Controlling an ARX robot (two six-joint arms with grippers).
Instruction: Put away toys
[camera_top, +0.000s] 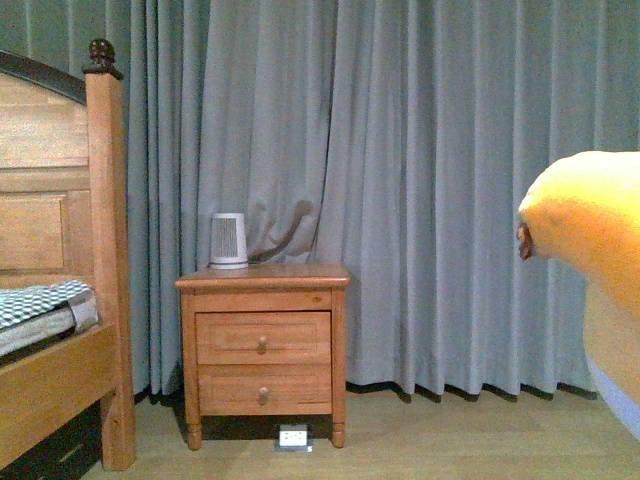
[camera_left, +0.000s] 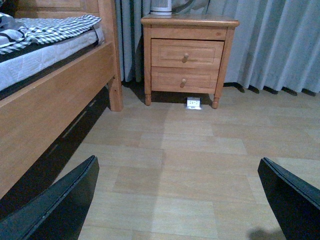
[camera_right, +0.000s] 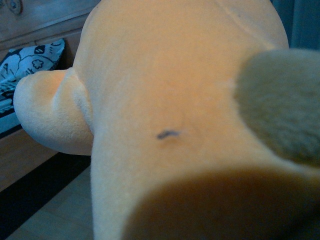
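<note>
One plush toy (camera_top: 590, 230) at the right edge; one bed (camera_top: 55, 385) at left; one nightstand (camera_top: 262, 290) at centre, with two drawers (camera_top: 263, 338), one white device (camera_top: 228, 241) on top, one small white box (camera_top: 293, 437) beneath. Two dark fingers (camera_left: 60, 205) show in the left wrist view.

Ahead of me a grey-blue curtain (camera_top: 420, 150) hangs in deep folds down to the floor (camera_left: 190, 165), which is pale wood plank. Against the curtain stands a wooden nightstand (camera_top: 263, 340) with two drawers, round knobs and turned feet. A small white ribbed device (camera_top: 228, 241) sits on top, and a little white box (camera_top: 294, 437) lies on the floor between its front feet. To my left is a wooden bed frame (camera_top: 105, 250), its post capped by a dark finial (camera_top: 101, 55), with checked bedding (camera_top: 45, 300) on the mattress.
</note>
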